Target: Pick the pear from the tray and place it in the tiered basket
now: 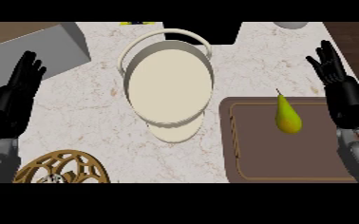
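Pear (287, 117) lying on brown tray (259, 171), stem toward the far edge, upper middle part of the tray. Right robot hand (331, 73) just beside the tray's far right corner, fingers straight and spread, holding nothing, clear of the pear. Cream tiered basket (168, 83) left of the tray on marbled tabletop (84, 118), round tiers stacked, nothing inside. Left robot hand (21, 88) at the left edge, fingers straight, resting, nothing held. Golden wire trivet (63, 168) at lower left. Grey block (42, 52) at upper left.
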You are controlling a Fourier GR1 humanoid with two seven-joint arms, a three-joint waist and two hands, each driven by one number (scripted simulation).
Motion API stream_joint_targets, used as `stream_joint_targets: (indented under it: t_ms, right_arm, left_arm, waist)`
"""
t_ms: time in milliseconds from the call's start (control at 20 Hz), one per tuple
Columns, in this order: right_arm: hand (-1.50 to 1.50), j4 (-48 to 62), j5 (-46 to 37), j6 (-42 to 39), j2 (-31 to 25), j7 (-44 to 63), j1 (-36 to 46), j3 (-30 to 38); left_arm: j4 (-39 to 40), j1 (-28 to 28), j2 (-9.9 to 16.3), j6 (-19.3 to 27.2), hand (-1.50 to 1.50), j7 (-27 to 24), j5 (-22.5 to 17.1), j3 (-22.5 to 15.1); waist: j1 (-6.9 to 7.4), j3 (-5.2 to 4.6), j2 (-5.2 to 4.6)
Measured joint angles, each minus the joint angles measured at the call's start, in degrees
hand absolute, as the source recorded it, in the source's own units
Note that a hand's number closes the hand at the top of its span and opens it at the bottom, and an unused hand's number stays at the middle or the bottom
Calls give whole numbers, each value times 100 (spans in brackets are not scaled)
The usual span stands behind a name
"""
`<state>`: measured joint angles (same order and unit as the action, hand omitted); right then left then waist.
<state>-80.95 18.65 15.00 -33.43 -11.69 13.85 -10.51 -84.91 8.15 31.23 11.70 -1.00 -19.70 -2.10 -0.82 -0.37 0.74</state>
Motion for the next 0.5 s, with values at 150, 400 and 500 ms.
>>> stream_joint_targets:
  t_ms: [150,400,500]
  right_arm:
    - [150,-34,322,-316,238,-904,-315,326]
    - [-150,93,1253,-467,940,-2079,-738,1191]
    - [-150,322,1769,-473,1369,-2401,-901,1629]
  left_arm:
    - [-97,-78,-196,-31,0,71,19,-197]
    - [-48,-168,-588,-240,0,357,-177,-624]
    - [-30,-171,-715,-300,0,450,-213,-780]
  waist:
    - [-27,33,-33]
    - [-330,88,-93]
    - [-350,99,-110]
